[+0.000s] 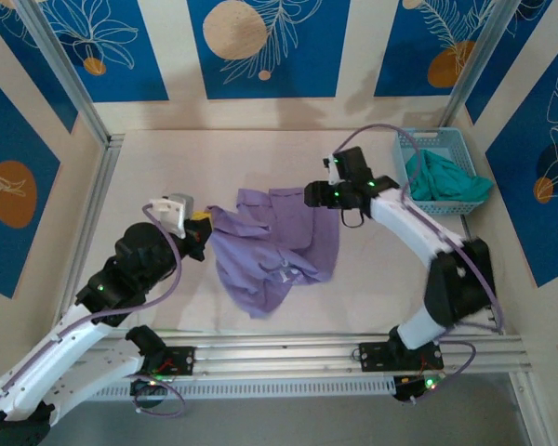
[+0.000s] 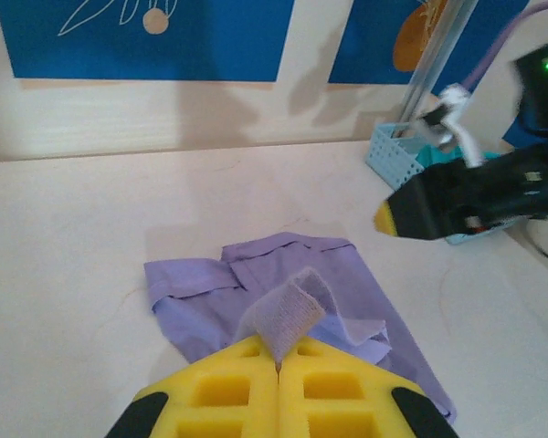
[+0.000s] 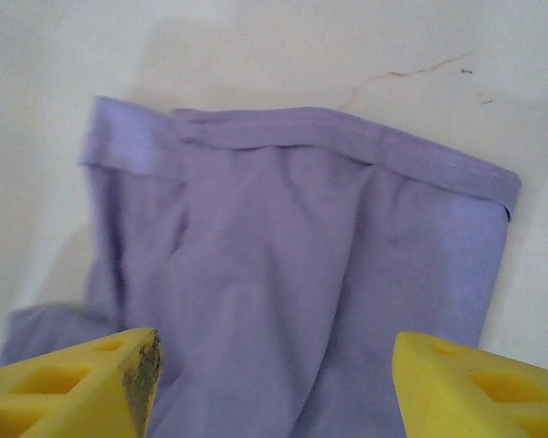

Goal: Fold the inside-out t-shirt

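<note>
Pale table (image 1: 167,158), room around crumpled t-shirt (image 1: 272,243), left jaws pinching its edge

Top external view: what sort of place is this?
Probably a lab robot cell, not a home: blue printed wall panels on aluminium posts, a pale table, and a t-shirt as the workpiece.

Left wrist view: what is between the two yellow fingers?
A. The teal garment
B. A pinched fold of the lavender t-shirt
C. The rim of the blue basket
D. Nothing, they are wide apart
B: the left gripper has its fingers pressed together, and a fold of the lavender t-shirt sticks up from the seam between them.
</note>
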Robot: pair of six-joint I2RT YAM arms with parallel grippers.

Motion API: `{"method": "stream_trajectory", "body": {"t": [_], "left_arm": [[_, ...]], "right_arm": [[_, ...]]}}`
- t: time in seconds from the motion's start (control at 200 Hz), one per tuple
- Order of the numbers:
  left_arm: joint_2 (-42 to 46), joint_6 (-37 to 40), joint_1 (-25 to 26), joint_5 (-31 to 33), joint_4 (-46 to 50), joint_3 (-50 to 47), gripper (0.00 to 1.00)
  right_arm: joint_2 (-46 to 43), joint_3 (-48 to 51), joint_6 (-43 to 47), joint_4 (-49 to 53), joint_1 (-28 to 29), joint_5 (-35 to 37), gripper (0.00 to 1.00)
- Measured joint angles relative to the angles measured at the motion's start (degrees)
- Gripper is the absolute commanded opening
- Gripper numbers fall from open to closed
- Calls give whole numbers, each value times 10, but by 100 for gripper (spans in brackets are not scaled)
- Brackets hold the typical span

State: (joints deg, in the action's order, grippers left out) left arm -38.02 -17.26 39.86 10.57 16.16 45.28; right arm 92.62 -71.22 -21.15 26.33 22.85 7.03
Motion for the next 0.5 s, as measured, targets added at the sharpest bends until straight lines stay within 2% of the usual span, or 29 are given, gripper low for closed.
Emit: {"method": "stream_trajectory", "body": {"t": [0.1,0.18,0.26,0.295,0.375,0.435,0.5], "left_arm": [[0,5,0,4,10,0,0],[0,9,0,5,16,0,0],[0,10,0,6,20,0,0],[0,11,0,7,22,0,0],[0,13,0,12,25,0,0],[0,13,-1,20,28,0,0],[-2,14,-6,31,35,4,0]], "right_arm": [[110,-57,7,13,1,14,66],[185,-109,12,32,3,26,59],[242,-149,21,47,5,33,45],[260,-160,25,53,6,34,32],[279,-174,26,64,7,33,11],[279,-176,29,69,6,31,4],[267,-175,33,70,3,31,1]]}}
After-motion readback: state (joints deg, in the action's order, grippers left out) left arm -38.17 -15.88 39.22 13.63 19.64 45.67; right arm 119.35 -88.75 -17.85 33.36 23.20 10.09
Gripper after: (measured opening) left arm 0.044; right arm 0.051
